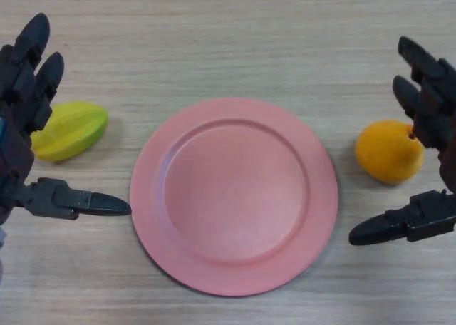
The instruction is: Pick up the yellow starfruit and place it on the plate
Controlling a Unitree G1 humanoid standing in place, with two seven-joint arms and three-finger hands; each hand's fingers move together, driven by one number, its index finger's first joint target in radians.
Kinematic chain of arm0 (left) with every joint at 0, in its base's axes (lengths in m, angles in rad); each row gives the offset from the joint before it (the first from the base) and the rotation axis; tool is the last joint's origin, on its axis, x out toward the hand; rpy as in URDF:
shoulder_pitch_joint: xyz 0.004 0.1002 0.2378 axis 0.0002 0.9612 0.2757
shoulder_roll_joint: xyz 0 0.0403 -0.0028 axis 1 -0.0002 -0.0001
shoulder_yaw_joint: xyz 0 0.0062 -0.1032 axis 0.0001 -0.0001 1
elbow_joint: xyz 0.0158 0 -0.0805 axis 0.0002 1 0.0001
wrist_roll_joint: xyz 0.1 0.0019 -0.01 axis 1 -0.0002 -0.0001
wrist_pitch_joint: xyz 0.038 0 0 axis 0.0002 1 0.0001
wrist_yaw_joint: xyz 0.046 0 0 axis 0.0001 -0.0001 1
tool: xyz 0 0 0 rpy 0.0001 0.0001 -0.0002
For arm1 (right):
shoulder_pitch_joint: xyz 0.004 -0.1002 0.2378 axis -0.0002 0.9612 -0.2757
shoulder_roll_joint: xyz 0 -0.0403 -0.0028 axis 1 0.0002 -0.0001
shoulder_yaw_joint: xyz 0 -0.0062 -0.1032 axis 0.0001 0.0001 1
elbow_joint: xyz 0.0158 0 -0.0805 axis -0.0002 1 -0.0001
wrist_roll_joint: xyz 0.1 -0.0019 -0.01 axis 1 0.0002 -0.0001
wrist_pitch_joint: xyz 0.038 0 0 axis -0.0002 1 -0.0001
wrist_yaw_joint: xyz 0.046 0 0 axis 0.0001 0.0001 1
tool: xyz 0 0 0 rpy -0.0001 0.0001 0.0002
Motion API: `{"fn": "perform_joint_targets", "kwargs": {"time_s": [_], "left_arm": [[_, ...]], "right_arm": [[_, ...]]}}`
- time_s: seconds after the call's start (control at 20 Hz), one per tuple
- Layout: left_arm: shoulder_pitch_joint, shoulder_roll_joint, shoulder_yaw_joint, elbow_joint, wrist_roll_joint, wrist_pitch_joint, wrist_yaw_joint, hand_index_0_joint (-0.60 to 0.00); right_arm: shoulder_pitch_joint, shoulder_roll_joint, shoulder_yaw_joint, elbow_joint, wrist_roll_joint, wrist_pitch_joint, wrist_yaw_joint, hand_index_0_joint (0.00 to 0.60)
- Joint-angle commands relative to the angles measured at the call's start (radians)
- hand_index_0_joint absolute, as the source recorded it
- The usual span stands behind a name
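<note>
A yellow-green starfruit [71,130] lies on the wooden table, left of a pink plate [234,195] that holds nothing. My left hand [25,104] is open at the left edge, its fingers just left of and partly over the starfruit's left end and its thumb pointing right below the fruit, toward the plate's rim. I cannot tell whether the hand touches the fruit. My right hand [427,118] is open at the right edge.
An orange fruit [388,152] lies right of the plate, between the right hand's fingers and thumb. The wooden table [228,40] stretches beyond the plate.
</note>
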Motion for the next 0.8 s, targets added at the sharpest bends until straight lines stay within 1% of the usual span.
{"fn": "perform_joint_targets", "kwargs": {"time_s": [0.05,0.2,0.3,0.35,0.4,0.45,0.5,0.55,0.6,0.65,0.7,0.75,0.8], "left_arm": [[-0.026,0.039,0.063,-0.064,-0.027,-0.064,0.008,0.000],[-0.038,0.045,0.064,-0.057,-0.017,-0.062,0.007,0.000],[-0.059,0.058,0.068,-0.030,0.008,-0.086,0.015,0.000],[-0.091,0.067,0.073,0.030,0.015,-0.136,0.060,0.000],[-0.105,0.075,0.073,0.058,0.026,-0.163,0.076,0.000],[-0.144,0.101,0.052,0.188,0.177,-0.291,0.134,0.000],[-0.156,0.109,0.052,0.226,0.203,-0.320,0.152,0.000],[-0.189,0.134,0.047,0.323,0.265,-0.387,0.192,0.000],[-0.195,0.142,0.047,0.346,0.265,-0.399,0.195,0.000],[-0.226,0.167,0.046,0.417,0.290,-0.427,0.213,0.000],[-0.238,0.174,0.047,0.442,0.297,-0.438,0.224,0.000],[-0.258,0.189,0.038,0.511,0.309,-0.474,0.238,0.000],[-0.265,0.197,0.033,0.536,0.317,-0.477,0.238,0.000]], "right_arm": [[-0.014,-0.026,-0.056,-0.064,0.058,-0.140,-0.031,0.000],[-0.027,-0.032,-0.060,-0.059,0.052,-0.149,-0.032,0.000],[-0.031,-0.033,-0.060,-0.054,0.049,-0.157,-0.037,0.000],[-0.028,-0.033,-0.064,-0.056,0.051,-0.159,-0.033,0.000],[-0.027,-0.033,-0.064,-0.056,0.051,-0.158,-0.033,0.000],[-0.026,-0.032,-0.063,-0.054,0.048,-0.161,-0.034,0.000],[-0.024,-0.032,-0.064,-0.054,0.049,-0.162,-0.033,0.000],[-0.020,-0.030,-0.061,-0.041,0.049,-0.173,-0.034,0.000],[-0.020,-0.030,-0.058,-0.035,0.043,-0.181,-0.034,0.000],[-0.028,-0.031,-0.056,-0.030,0.044,-0.176,-0.034,0.000],[-0.029,-0.033,-0.054,-0.031,0.042,-0.173,-0.032,0.000],[-0.023,-0.031,-0.051,-0.030,0.036,-0.179,-0.029,0.000],[-0.022,-0.030,-0.050,-0.030,0.033,-0.180,-0.029,0.000]]}}
